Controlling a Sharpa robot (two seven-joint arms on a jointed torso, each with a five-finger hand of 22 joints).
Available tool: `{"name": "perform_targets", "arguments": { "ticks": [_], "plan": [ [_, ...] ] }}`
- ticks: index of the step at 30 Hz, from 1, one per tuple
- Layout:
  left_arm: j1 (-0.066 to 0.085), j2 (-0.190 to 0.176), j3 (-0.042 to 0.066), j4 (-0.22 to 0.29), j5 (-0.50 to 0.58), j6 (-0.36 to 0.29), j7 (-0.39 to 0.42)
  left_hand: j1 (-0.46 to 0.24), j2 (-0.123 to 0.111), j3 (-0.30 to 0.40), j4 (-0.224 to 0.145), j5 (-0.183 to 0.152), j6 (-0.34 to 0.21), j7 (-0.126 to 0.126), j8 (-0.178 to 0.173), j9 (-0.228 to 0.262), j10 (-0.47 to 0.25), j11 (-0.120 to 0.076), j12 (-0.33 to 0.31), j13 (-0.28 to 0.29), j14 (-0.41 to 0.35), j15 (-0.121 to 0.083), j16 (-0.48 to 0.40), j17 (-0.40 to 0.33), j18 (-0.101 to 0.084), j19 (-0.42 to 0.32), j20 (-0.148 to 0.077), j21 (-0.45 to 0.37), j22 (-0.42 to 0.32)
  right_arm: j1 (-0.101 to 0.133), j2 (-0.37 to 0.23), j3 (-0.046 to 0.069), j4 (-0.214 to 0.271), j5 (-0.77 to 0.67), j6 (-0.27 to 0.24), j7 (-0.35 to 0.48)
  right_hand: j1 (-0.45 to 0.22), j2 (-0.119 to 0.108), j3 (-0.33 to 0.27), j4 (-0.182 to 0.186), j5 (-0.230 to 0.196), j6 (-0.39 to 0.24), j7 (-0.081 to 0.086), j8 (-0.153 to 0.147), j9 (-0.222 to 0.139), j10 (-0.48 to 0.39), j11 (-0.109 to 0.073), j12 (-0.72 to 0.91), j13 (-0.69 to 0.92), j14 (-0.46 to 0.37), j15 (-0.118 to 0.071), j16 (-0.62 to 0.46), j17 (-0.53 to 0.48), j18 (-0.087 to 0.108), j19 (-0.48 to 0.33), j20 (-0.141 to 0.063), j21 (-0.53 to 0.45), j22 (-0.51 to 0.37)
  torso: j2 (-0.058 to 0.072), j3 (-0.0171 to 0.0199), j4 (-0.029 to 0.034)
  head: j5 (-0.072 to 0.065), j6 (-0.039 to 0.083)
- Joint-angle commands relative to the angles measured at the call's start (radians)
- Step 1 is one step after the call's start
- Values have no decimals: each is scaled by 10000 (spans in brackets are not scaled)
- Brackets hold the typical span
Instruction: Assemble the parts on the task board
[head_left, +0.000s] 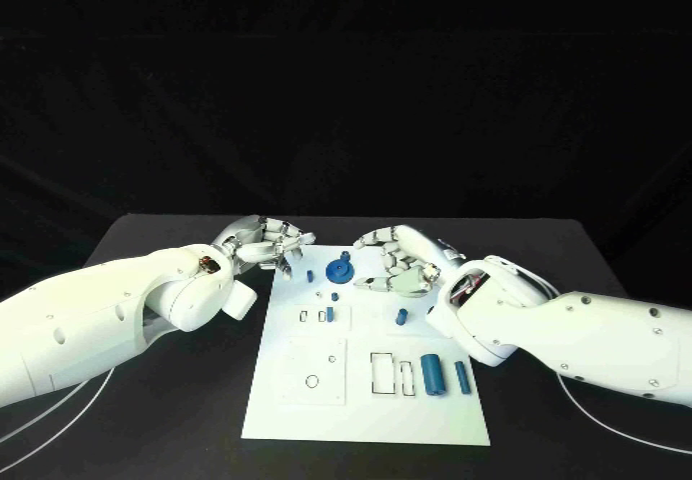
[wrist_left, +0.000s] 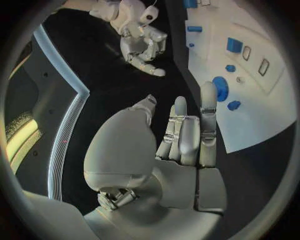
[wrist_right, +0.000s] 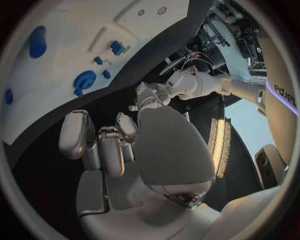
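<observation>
The white task board (head_left: 368, 400) lies in the middle of the black table. A blue gear (head_left: 340, 269) sits near its far edge, with small blue pieces (head_left: 330, 314) below it and two blue cylinders (head_left: 431, 374) lying at the near right. My left hand (head_left: 267, 243) hovers at the board's far left corner; in the left wrist view its fingers (wrist_left: 181, 135) are nearly straight and hold nothing. My right hand (head_left: 397, 262) hangs over the far right of the board beside the gear, fingers (wrist_right: 106, 145) loosely bent, nothing in them.
Empty outlined slots (head_left: 384, 372) lie left of the cylinders and a round hole (head_left: 313, 380) marks the near left. Both wrist views show the gear (wrist_left: 220, 88) (wrist_right: 83, 80) and the opposite hand (wrist_left: 140, 40) (wrist_right: 153, 95). Black table (head_left: 173, 400) surrounds the board.
</observation>
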Motion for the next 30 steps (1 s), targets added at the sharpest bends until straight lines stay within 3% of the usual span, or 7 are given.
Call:
{"name": "perform_targets", "arguments": {
  "ticks": [1,3,4,7,12,18,30],
  "plan": [
    [128,162,10,-115,-2301,1101,-2194,-515,46,92,20,47,153,-216,783,464,68,-274,1315,776,705,-187,826,1419,-150,360,-130,1750,1924,218,-413,9,149,1733,-19,879,91,33,67,8,-18,118,128,59,15,-59,13,-8,15,617,44,-42,872,117,-42,-7,-18,3,-80,49,-51,74,1],
    [211,286,10,-221,-2948,1382,-2768,-781,90,193,46,48,98,-345,1311,885,178,-354,2066,1420,912,-284,1041,1887,-270,440,-204,2579,2892,394,-677,11,128,1951,-50,896,102,82,101,6,-24,148,124,69,17,-52,9,3,18,619,40,-42,878,113,-30,-10,-7,16,-108,65,-57,112,-5],
    [246,372,10,-287,-3383,1569,-3068,-938,128,228,21,52,125,-437,1536,1074,542,-397,2585,2058,1052,-340,1188,2214,-338,575,-240,2981,3421,457,-774,12,90,2017,-60,893,241,164,287,-14,1059,191,95,86,6,-66,-24,10,7,627,10,-38,901,107,-5,-38,8,38,-129,75,-70,127,-2],
    [321,615,11,-460,-4424,2104,-3734,-970,144,380,27,48,291,-594,1960,1441,1387,-564,3568,3413,1303,-466,1473,2881,-499,965,-339,3720,4494,604,-1026,12,-87,2158,-72,872,250,166,323,-15,1149,198,92,88,-1,-61,-30,18,6,628,6,-40,900,103,6,-43,17,50,-188,85,-72,160,-34],
    [436,1142,9,-803,-5659,3292,-4926,-1280,115,373,37,26,218,-623,2135,1688,1463,-591,3749,3645,1346,-497,1520,3004,-534,981,-380,3946,4759,735,-1237,13,-461,2275,-127,861,248,158,327,-14,1165,201,91,89,-3,-80,-30,1,-20,623,5,-48,877,107,-1,-44,2,38,-239,131,-89,227,-107],
    [523,1592,-3,-1041,-6025,3733,-5617,-1517,85,308,36,19,90,-603,2150,1801,1330,-573,3687,3524,1317,-485,1482,2919,-541,939,-376,4021,4833,786,-1266,12,-668,2315,-152,859,252,149,340,-15,1196,219,87,97,-4,-81,-34,2,-25,615,2,-60,845,114,-18,-46,-31,13,-260,167,-84,277,-189],
    [642,2092,-163,-1289,-5944,4391,-6328,-1789,140,224,42,16,-137,-513,1940,1812,1296,-494,3691,3542,1344,-420,1517,3027,-549,890,-327,4103,4917,814,-1200,11,-915,2181,-86,768,276,147,463,-13,1429,257,72,109,-27,-105,-49,-16,-82,610,-15,-78,820,118,-23,-62,-67,-2,-229,136,-91,280,-252]
  ]
}}
